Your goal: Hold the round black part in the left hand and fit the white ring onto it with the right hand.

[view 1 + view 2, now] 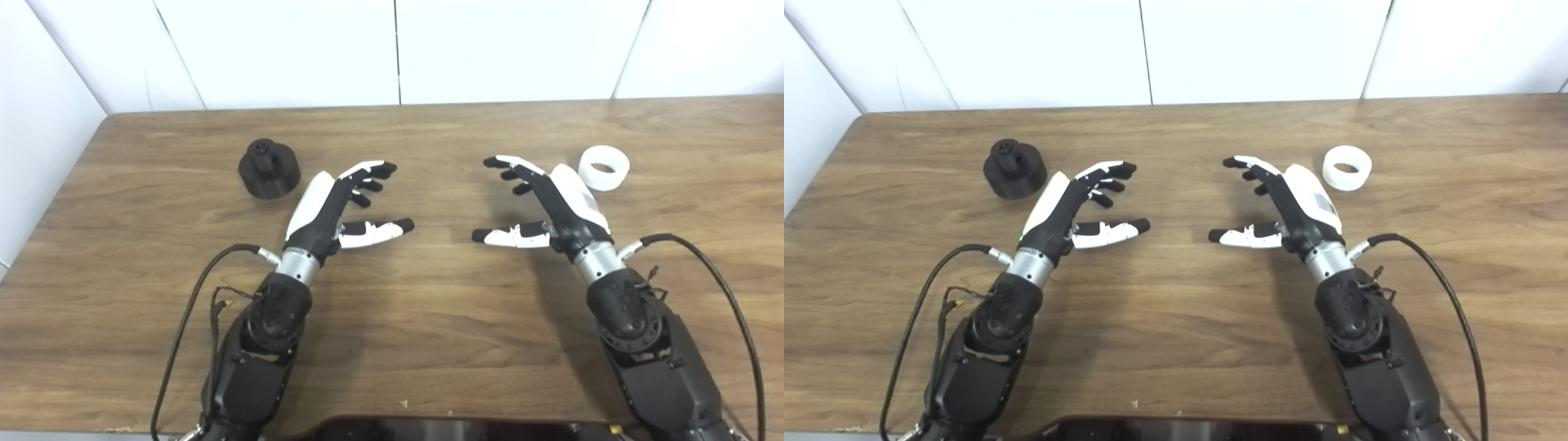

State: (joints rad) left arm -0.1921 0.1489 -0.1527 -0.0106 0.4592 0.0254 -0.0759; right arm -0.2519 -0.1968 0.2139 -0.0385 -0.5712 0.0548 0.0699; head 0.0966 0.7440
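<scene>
Both hands are seen raised over the middle of the wooden table [429, 343], palms turned inward toward each other, and nothing is held in either. The left hand [343, 205] is spread wide, fingers curled loosely and thumb stuck out toward the centre; the right hand [545, 205] is mirrored the same way, released and empty.

The round black part [269, 169] is found to the far left of the left hand, just beyond the back of it, so a reach outward and away is called for, with the palm likely needing to be turned round first. The part is stood upright on its broad base, with a narrower knob rising from the top, matte and dark.

The white ring [604, 167] is placed to the far right of the right hand, just beside its back. It is laid flat with the hole facing up, short-walled and plain. Each piece is nearer its own hand, and the two are kept well apart.
</scene>
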